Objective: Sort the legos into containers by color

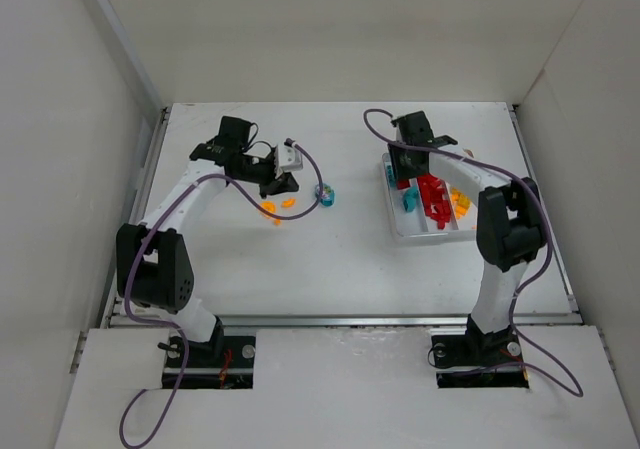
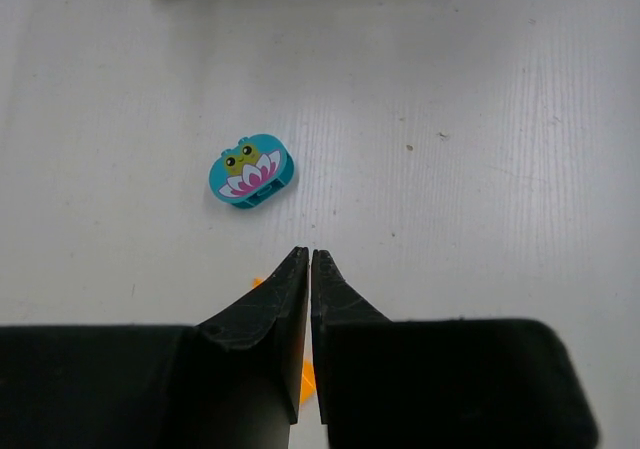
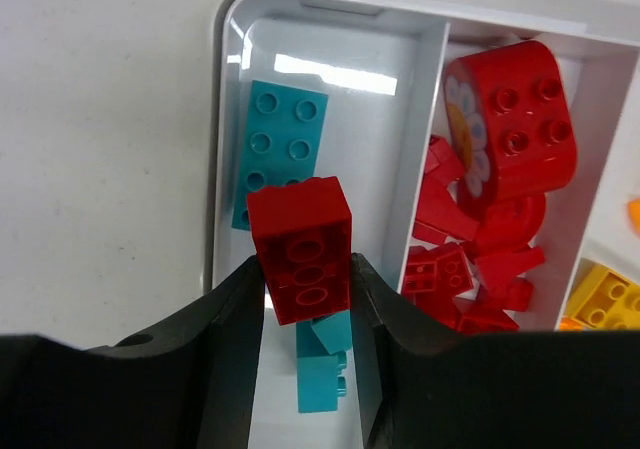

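Right wrist: we find the right gripper clamped on a red studded plastic brick, presumably for binning. Left gripper has its jaws pressed together.

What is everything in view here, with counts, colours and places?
tray: one, white, three compartments, right side of the table
teal legos: at least three, teal, tray's left compartment
red legos: one large rounded brick plus a heap of small ones, red, middle compartment
yellow and orange legos: several, right compartment
red brick: one, red, held above the teal compartment
frog-printed lego: one, teal, loose on the table
orange legos: about three, orange, loose on the table
table: one, white
left gripper: black, shut, over the orange legos
right gripper: black, shut on the red brick
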Motion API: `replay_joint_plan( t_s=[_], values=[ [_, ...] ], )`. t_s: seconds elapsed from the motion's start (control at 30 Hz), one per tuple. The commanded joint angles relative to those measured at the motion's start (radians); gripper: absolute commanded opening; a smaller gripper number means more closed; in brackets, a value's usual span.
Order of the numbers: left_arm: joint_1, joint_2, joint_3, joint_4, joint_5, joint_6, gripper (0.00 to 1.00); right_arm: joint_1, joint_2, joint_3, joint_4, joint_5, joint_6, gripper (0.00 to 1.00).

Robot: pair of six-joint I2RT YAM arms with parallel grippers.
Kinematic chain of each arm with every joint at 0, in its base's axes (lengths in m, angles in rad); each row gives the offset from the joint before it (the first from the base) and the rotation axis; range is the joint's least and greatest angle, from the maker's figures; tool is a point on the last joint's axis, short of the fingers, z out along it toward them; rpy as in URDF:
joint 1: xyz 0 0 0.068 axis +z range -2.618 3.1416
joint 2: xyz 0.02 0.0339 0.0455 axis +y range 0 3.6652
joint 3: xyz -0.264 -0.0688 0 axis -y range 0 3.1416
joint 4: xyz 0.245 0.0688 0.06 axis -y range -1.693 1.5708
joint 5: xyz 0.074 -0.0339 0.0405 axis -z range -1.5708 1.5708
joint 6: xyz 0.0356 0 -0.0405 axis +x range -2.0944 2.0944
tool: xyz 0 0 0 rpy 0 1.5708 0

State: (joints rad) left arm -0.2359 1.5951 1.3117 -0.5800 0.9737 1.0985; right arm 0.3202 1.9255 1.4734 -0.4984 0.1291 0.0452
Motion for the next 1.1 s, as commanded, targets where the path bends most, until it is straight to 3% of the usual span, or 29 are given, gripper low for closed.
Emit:
replay_joint_plan(
  t_s=[0.0,0.3,0.67,0.77,0.8,0.87,0.9,1.0,1.07],
  values=[
    [-0.002,-0.064,-0.028,0.025,0.003,-0.019,0.04,0.002,-0.026,0.065,-0.005,0.073,0.025,0.11],
    [-0.002,-0.092,-0.078,0.058,0.003,-0.058,0.05,0.002,-0.063,0.065,0.004,0.133,0.025,0.07],
    [-0.002,-0.101,-0.088,0.077,-0.006,-0.077,0.05,-0.021,-0.063,0.085,-0.006,0.354,0.016,0.05],
    [-0.002,-0.101,-0.088,0.086,-0.015,-0.086,0.08,-0.021,-0.042,0.085,-0.028,0.379,-0.005,0.14],
    [-0.002,-0.101,-0.088,0.086,-0.015,-0.086,0.11,-0.021,-0.031,0.085,-0.037,0.379,-0.005,0.26],
    [-0.002,-0.101,-0.088,0.086,-0.026,-0.097,0.34,-0.021,-0.031,0.085,-0.037,0.379,-0.005,0.44],
    [-0.002,-0.101,-0.088,0.095,-0.035,-0.097,0.43,-0.021,-0.031,0.085,-0.037,0.366,-0.005,0.62],
    [-0.002,-0.101,-0.088,0.095,-0.044,-0.106,0.63,-0.021,-0.046,0.085,-0.037,0.351,-0.014,0.74],
    [-0.002,-0.101,-0.088,0.095,-0.044,-0.106,0.69,-0.021,-0.072,0.094,-0.037,0.320,-0.015,0.80]
  ],
)
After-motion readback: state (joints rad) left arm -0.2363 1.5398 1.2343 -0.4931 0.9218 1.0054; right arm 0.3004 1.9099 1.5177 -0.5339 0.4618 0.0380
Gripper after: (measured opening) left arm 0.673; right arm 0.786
